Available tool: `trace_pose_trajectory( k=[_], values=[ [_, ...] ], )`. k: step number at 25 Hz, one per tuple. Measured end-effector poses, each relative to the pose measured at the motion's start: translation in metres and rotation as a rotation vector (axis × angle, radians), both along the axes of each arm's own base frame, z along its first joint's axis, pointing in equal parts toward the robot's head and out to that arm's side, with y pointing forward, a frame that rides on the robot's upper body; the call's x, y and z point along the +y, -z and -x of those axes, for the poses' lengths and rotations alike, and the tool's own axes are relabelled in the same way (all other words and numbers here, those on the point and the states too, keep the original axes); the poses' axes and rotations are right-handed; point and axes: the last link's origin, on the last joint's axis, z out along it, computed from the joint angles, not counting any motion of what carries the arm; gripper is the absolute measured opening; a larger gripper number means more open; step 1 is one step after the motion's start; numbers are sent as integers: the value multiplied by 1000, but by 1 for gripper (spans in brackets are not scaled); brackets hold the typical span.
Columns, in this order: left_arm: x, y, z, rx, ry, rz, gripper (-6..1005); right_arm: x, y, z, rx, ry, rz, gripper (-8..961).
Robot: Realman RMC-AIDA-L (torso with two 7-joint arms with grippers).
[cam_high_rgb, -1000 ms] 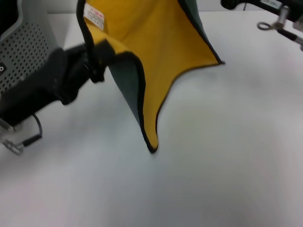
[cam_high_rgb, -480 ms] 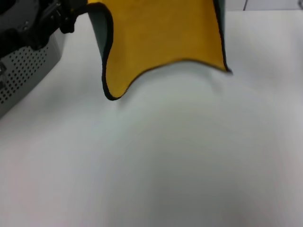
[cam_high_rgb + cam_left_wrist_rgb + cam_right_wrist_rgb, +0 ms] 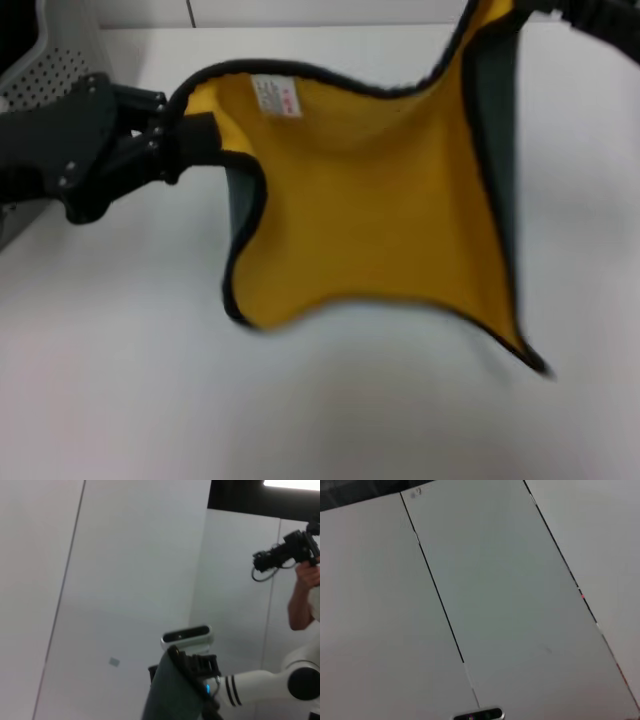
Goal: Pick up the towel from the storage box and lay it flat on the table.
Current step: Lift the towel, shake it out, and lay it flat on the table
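Over the white table (image 3: pixel 330 420), the towel (image 3: pixel 370 220) hangs spread between 2 grippers, its low edge near the tabletop, with bare table all around. At the left, the left gripper (image 3: pixel 185 140) is clamped on a corner by the white label (image 3: pixel 276 96). The right gripper (image 3: pixel 560 10) at the top right corner is mostly hidden. Yellow faces forward; grey-green shows at the folds.

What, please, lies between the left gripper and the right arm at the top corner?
In the head view, only the towel spans from the left gripper across to the right arm's corner, hanging yellow face forward above the table.
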Motion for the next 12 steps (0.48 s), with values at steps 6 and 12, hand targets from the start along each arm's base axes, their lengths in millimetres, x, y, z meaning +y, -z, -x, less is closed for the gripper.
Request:
trace_pose_trajectory(
  k=[6,12],
  values=[
    [21,-19,-11,-7,-25,-33,22,25,-9,12,-50,2,-115,7],
    [36,-25,-9,16,-93,-81,23,30,6,19,-112,-35,-162,7]
  ],
)
